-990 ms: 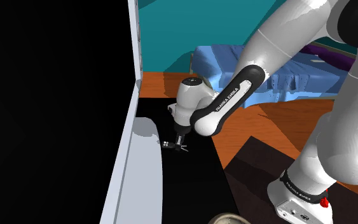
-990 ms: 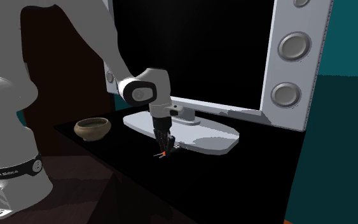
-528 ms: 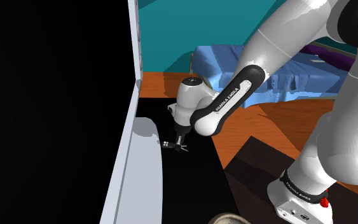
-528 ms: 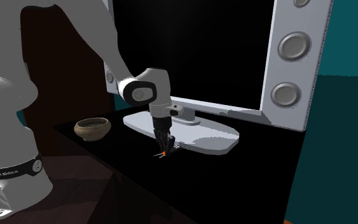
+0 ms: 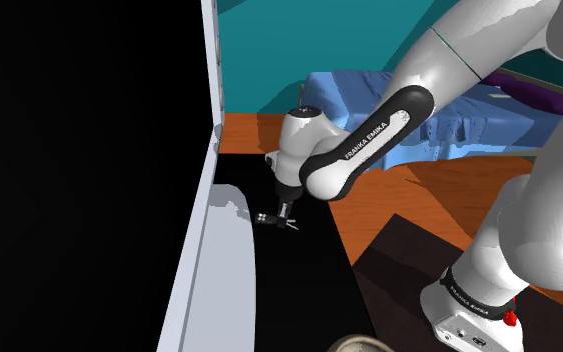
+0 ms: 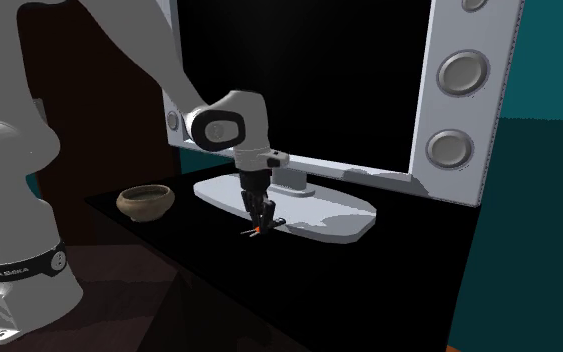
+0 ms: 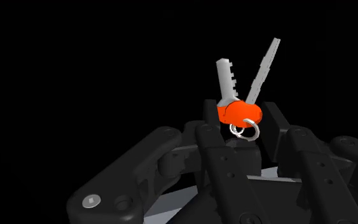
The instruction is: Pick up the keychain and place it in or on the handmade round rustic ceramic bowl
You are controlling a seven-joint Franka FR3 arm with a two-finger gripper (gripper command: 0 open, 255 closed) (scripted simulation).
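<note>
The keychain (image 7: 238, 111) has an orange tag, a small ring and two silver keys. It sits clasped between my black fingers (image 7: 219, 159). My gripper (image 6: 262, 222) is shut on the keychain (image 6: 259, 232) and holds it just above the black tabletop, in front of the monitor's white foot. In the shoulder view the gripper (image 5: 285, 214) hangs beside the monitor's base with the keychain (image 5: 269, 220) at its tip. The brown round bowl (image 6: 146, 201) stands on the table toward the second exterior view's left, apart from the gripper. Its rim (image 5: 359, 344) peeks in at the shoulder view's bottom edge.
A large monitor with a white frame (image 6: 459, 100) and round speakers stands on an oval white foot (image 6: 319, 212) close behind the gripper. The black tabletop (image 6: 369, 290) extends toward the second exterior view's right. A blue bed (image 5: 469, 125) lies beyond the wooden floor.
The arm has risen and lifted the gripper slightly, with the keychain in it, off the tabletop. The bowl has not moved.
</note>
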